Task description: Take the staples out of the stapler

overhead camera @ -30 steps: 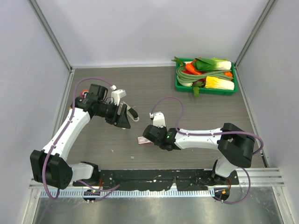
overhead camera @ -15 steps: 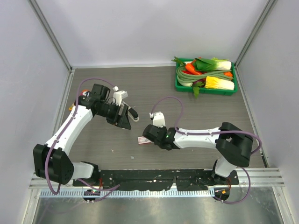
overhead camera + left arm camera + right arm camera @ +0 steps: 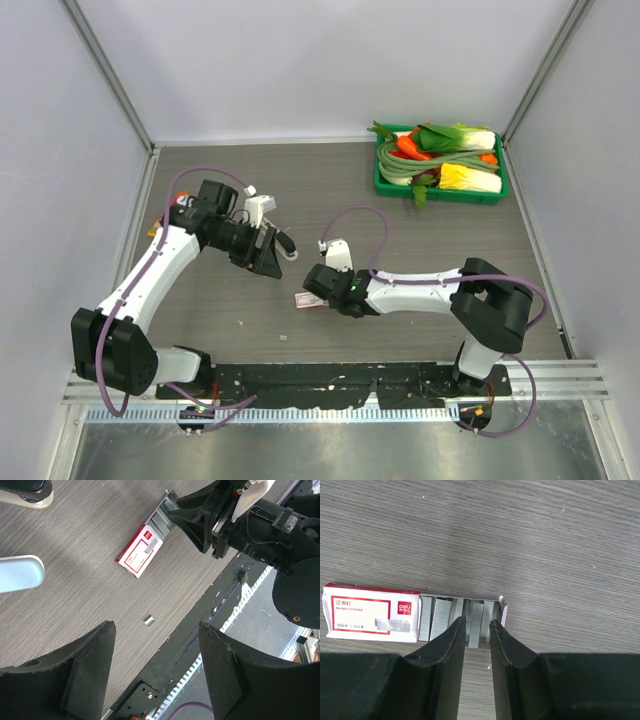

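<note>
The stapler lies open on the table: its pale blue top and white underside show at the left of the left wrist view. In the top view it sits partly hidden beside my left gripper, which hovers open and empty. A red-and-white box has its tray pulled out, with silvery staples in strips. My right gripper is low over that tray, its jaws a narrow gap apart around one strip without pinching it.
A small loose staple piece lies on the table near the black rail at the front edge. A green tray of vegetables stands at the back right.
My right gripper's jaws have parted a little over the staple tray. The left arm has shifted slightly, its gripper still open.
</note>
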`<state>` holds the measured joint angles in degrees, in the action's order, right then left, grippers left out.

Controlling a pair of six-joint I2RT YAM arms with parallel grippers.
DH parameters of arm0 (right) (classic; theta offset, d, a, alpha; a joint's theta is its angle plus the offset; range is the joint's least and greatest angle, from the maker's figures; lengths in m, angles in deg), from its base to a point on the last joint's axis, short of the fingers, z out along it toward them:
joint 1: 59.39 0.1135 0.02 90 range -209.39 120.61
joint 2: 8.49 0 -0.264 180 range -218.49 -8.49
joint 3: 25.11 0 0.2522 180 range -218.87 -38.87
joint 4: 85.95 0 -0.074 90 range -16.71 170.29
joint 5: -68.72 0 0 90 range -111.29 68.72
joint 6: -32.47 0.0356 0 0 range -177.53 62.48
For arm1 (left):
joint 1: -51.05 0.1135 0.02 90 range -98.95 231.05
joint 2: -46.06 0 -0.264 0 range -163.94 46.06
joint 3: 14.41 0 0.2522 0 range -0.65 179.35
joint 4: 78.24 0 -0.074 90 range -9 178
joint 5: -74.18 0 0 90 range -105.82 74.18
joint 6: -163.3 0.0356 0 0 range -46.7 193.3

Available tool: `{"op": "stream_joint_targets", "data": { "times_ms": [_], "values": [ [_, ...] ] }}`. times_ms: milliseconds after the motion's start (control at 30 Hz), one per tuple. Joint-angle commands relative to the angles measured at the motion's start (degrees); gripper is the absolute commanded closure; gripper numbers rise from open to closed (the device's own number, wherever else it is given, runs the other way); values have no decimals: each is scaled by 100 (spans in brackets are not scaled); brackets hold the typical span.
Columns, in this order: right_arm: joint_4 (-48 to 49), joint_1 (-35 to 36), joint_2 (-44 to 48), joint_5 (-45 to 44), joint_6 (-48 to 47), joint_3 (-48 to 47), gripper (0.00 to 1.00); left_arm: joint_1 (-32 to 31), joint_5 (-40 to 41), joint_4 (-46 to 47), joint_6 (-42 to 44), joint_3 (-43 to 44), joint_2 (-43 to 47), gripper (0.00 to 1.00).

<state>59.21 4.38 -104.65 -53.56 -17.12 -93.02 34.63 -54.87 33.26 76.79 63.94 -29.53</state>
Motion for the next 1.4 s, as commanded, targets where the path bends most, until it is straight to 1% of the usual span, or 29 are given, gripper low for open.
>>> {"op": "stream_joint_targets", "data": {
  "times_ms": [0,267,467,667,900,1200,1367],
  "values": [
    [-1,-49,-96,-69,-76,-219,69,-27,-42,-28,64,185,97,29],
    [-1,-49,-192,-7,-129,-289,76,-36,-33,-37,56,167,124,29],
    [-10,-49,-122,-25,-94,-254,85,-36,-24,-37,64,158,150,30],
    [34,-49,-17,-60,-76,-175,88,-36,-24,-45,47,150,176,29],
    [490,-57,484,63,-68,176,89,-45,-15,-37,38,123,211,29],
    [833,-49,1204,151,-76,581,88,-80,20,-54,21,132,238,29],
    [816,-49,1187,177,-76,616,88,-89,38,-54,3,150,238,29]
  ]
}}
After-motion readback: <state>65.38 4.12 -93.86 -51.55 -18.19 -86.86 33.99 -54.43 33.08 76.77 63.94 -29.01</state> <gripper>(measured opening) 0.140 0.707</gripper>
